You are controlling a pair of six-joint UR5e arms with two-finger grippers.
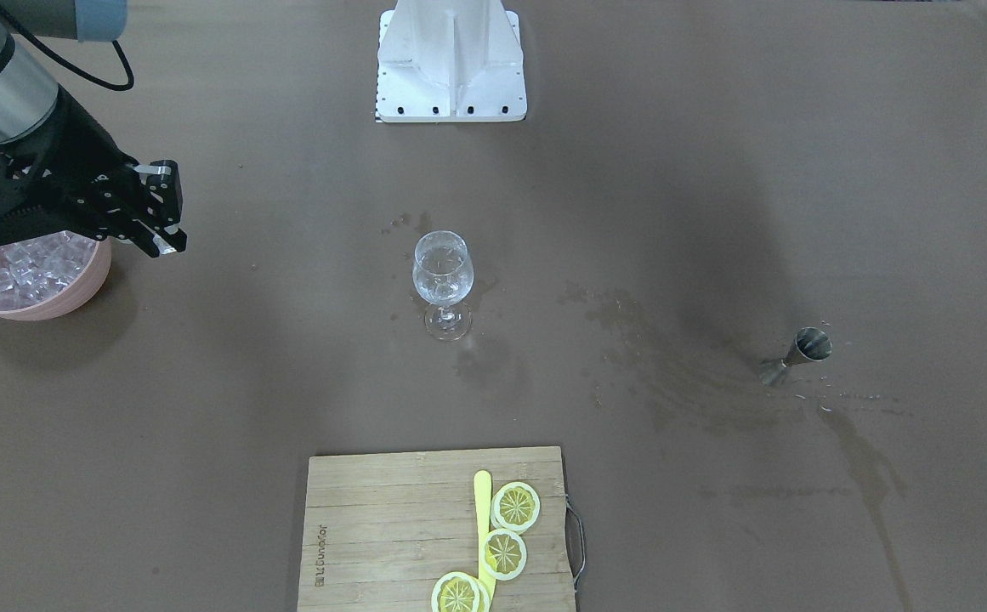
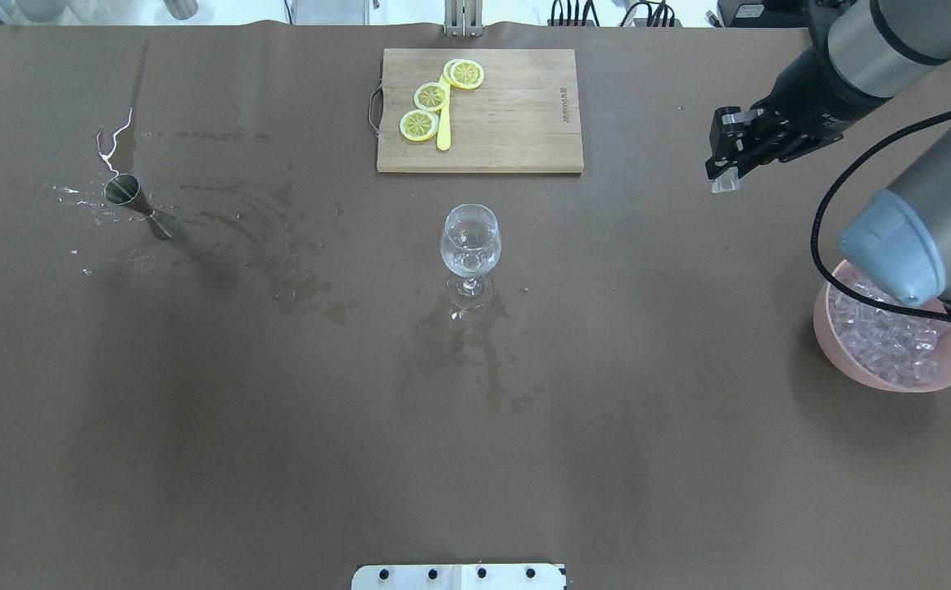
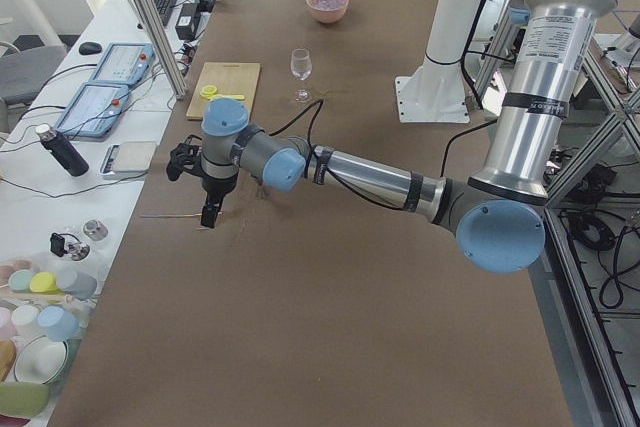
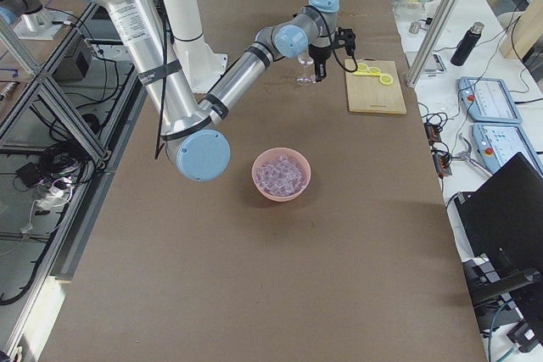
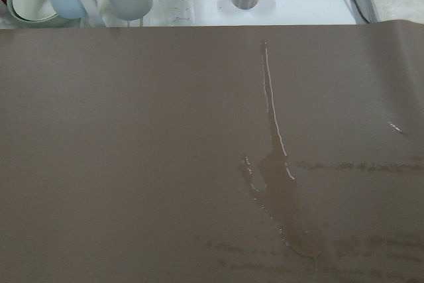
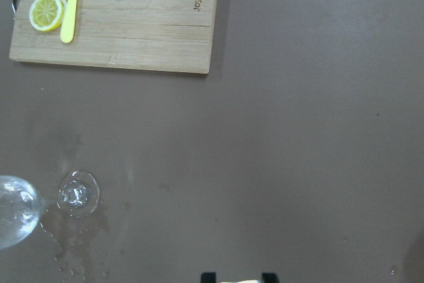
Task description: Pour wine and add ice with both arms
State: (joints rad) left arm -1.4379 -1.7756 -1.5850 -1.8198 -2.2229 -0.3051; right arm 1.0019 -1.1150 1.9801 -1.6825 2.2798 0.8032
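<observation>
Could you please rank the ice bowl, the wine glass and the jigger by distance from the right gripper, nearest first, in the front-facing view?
1. Pink bowl of ice, nearest the right gripper, at the view's left edge.
2. Wine glass, table centre.
3. Jigger, far off on the robot's left side.

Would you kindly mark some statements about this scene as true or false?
1. The wine glass stands upright on the table. True.
2. The ice lies in a pink bowl. True.
3. The lemon slices are in the glass. False: they lie on the cutting board.
4. The right gripper hovers over the glass. False: it is off to one side, nearer the bowl, pinching an ice cube.
5. The table is dry. False: wet patches surround the glass.
</observation>
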